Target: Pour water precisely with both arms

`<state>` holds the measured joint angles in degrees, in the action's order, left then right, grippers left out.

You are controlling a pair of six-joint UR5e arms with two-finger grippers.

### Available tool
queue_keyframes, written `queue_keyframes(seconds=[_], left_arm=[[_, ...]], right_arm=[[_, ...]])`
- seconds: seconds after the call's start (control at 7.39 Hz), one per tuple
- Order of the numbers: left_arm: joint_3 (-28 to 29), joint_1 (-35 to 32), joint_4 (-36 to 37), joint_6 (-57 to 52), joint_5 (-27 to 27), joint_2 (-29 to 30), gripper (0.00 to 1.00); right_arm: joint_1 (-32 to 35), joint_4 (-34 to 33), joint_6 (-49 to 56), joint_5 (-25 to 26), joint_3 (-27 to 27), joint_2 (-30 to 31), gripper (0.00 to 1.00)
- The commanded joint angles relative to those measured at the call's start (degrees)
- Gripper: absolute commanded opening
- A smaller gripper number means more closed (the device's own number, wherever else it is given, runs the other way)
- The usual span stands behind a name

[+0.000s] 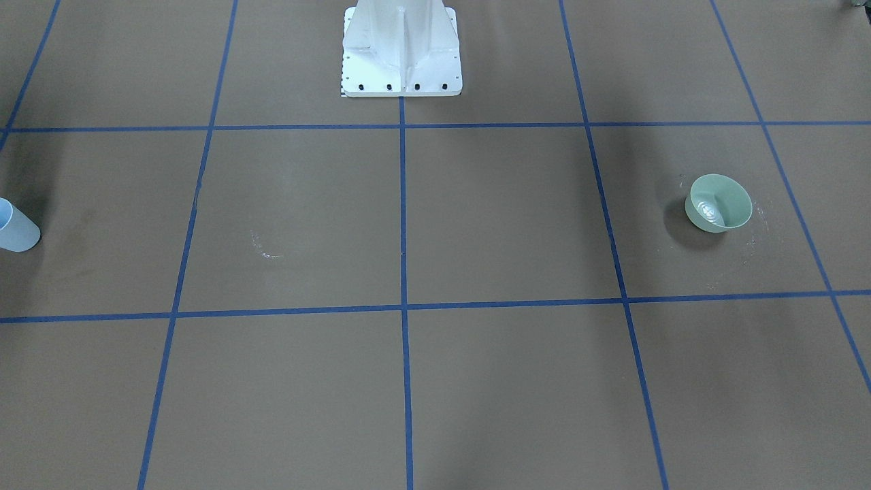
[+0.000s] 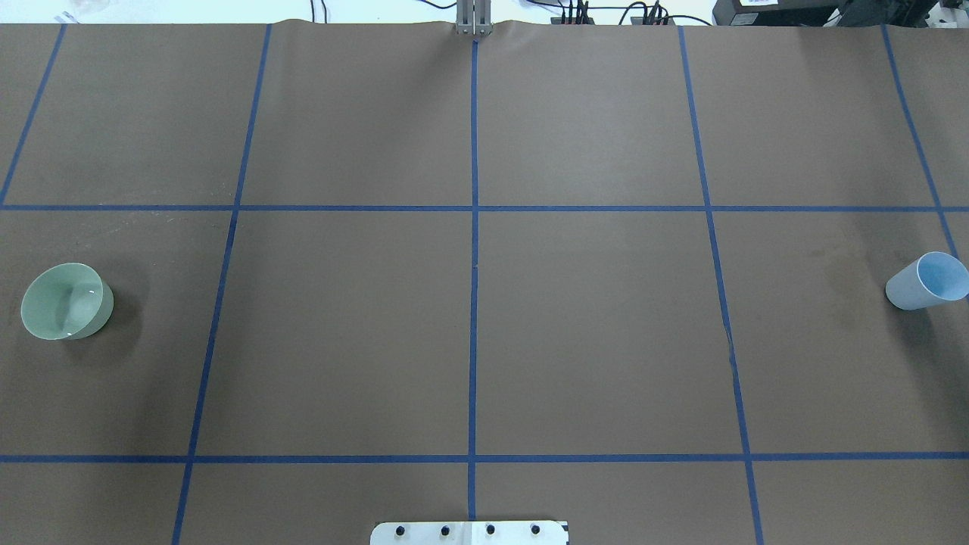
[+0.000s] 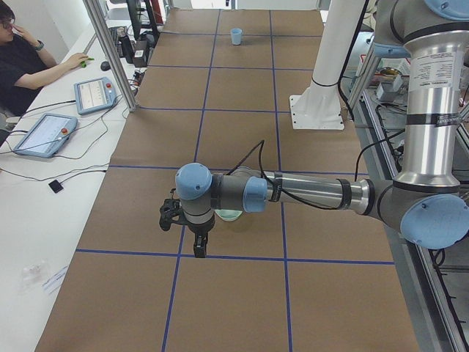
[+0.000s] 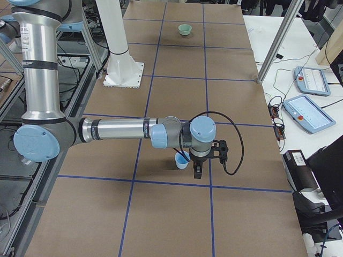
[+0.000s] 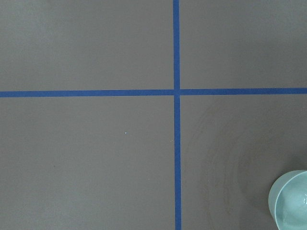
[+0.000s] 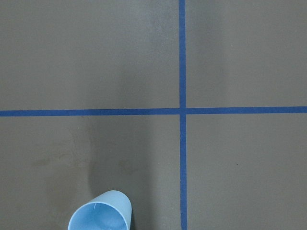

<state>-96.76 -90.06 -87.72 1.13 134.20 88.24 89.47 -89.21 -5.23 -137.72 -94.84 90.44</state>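
A pale green bowl (image 1: 720,203) stands on the brown table on my left side (image 2: 66,300), with a wet glint inside. A light blue cup (image 1: 15,228) stands upright at the far right edge (image 2: 927,281). In the exterior left view my left arm (image 3: 315,192) reaches out high, and its gripper (image 3: 199,243) hangs well above the level of the half-hidden bowl (image 3: 231,215). In the exterior right view my right arm (image 4: 118,130) holds its gripper (image 4: 197,171) well above the cup's level. I cannot tell whether either gripper is open or shut. The wrist views show the bowl's rim (image 5: 290,201) and the cup (image 6: 101,212), but no fingers.
The white bolted pedestal (image 1: 401,54) stands at the table's robot side (image 2: 469,532). Blue tape lines (image 2: 474,303) divide the brown mat. An operator (image 3: 22,59) sits at a side table with teach pendants (image 3: 44,132). The right view shows the same pendants (image 4: 308,112) from the other end.
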Motion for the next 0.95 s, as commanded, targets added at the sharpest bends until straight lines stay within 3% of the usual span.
queue_keyframes(seconds=[0.0, 0.54, 0.81], left_arm=[[-0.09, 0.06, 0.00, 0.01, -0.07, 0.09, 1.00], [-0.18, -0.02, -0.09, 0.27, -0.43, 0.17, 1.00], [-4.73, 0.50, -0.09, 0.54, 0.01, -0.44, 1.00]], right_arm=[[0.00, 0.00, -0.04, 0.00, -0.17, -0.09, 1.00], [0.00, 0.00, -0.05, 0.00, -0.52, -0.09, 1.00], [0.00, 0.09, -0.05, 0.00, -0.61, -0.18, 1.00]])
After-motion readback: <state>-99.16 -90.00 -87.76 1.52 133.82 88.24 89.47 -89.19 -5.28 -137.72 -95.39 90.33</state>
